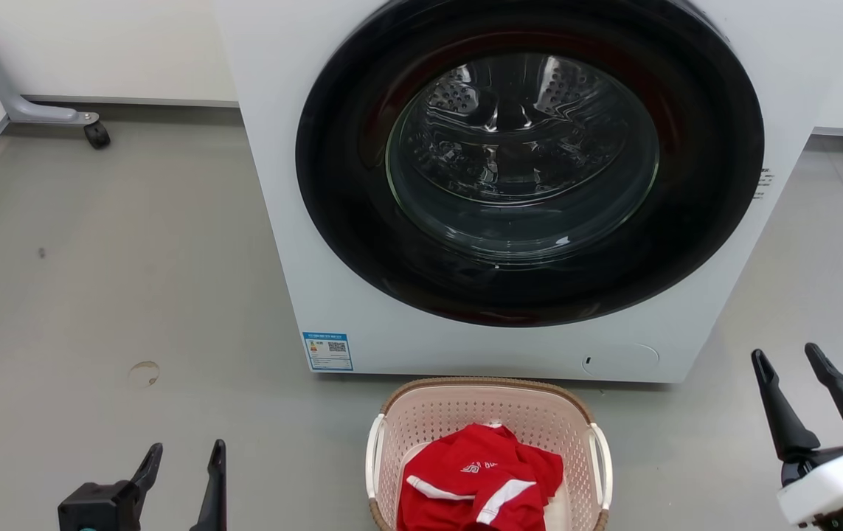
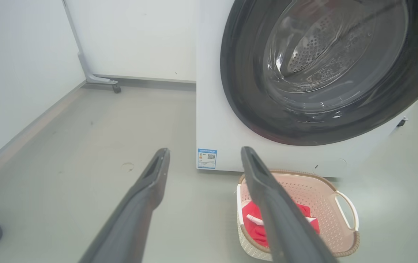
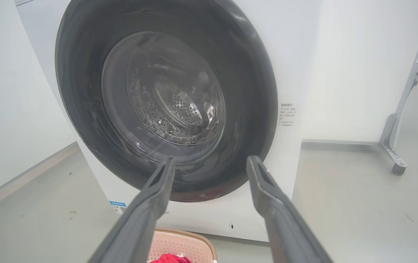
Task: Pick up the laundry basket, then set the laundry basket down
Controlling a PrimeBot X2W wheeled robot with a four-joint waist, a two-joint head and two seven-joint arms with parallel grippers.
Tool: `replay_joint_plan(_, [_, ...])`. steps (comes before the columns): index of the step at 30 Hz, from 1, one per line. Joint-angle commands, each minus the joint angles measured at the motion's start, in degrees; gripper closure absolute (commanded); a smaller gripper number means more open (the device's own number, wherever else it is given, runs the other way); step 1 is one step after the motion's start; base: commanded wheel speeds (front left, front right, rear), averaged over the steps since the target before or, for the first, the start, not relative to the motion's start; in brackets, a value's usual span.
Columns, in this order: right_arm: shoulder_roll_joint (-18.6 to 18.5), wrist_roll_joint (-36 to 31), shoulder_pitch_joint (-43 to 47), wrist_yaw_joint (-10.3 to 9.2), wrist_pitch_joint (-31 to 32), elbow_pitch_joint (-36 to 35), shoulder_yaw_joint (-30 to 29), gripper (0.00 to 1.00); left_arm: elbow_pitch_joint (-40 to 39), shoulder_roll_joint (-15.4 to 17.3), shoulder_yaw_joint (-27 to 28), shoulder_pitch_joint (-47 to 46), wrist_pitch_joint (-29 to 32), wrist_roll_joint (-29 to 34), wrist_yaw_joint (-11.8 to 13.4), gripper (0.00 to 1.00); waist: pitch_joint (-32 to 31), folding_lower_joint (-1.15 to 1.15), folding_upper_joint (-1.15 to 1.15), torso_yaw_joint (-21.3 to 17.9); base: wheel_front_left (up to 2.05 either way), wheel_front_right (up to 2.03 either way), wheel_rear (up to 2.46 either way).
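Left tool (image 1: 186,445) and right tool (image 1: 785,351), both released and empty, flank the basket (image 1: 465,413) of red garment (image 1: 476,479) on the floor (image 1: 133,295) before the washer (image 1: 281,221).

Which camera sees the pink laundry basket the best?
The head view: the laundry basket sits centred with both white handles and the red clothes clear, only its near end cut off. The left wrist view has a finger crossing it; the right wrist view catches its far rim at the bottom edge.

Head: looks steeply down, close, washing machine (image 1: 273,184) at twelve o'clock. Wrists: look lower, from either side, sharing it and laundry basket (image 1: 465,413).
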Motion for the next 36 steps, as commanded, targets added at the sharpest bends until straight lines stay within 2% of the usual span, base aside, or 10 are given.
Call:
replay_joint_plan(1, [-1.12, -0.73, 0.09, -0.16, 0.51, -2.54, -0.25, 0.0, -3.11, 1.29, 2.51, -1.5, 0.41, 0.75, 1.0, 0.0, 0.08, 0.0, 0.0, 0.09, 0.0, 0.0, 0.0])
replay_joint_plan(7, [0.8, -2.97, 3.8, -0.16, 2.46, -7.46, -4.25, 0.0, -7.84, 2.0, 2.39, -0.2, 2.08, 1.64, 2.98, 0.0, 0.55, 0.0, 0.0, 0.71, 0.0, 0.0, 0.0])
replay_joint_plan(13, [1.93, -4.27, 4.97, -0.16, 4.5, -10.12, -5.22, 0.0, -8.94, 2.59, 2.51, 0.06, 3.07, 1.73, 3.59, 0.0, 0.58, 0.0, 0.0, 0.86, 0.0, 0.0, 0.0])
replay_joint_plan(36, [2.65, -5.06, 5.4, -0.16, 5.66, -11.53, -5.04, 0.0, -9.06, 3.88, 1.52, -0.68, 4.44, 1.49, 2.57, 0.0, 0.45, 0.0, 0.0, 0.85, 0.0, 0.0, 0.0])
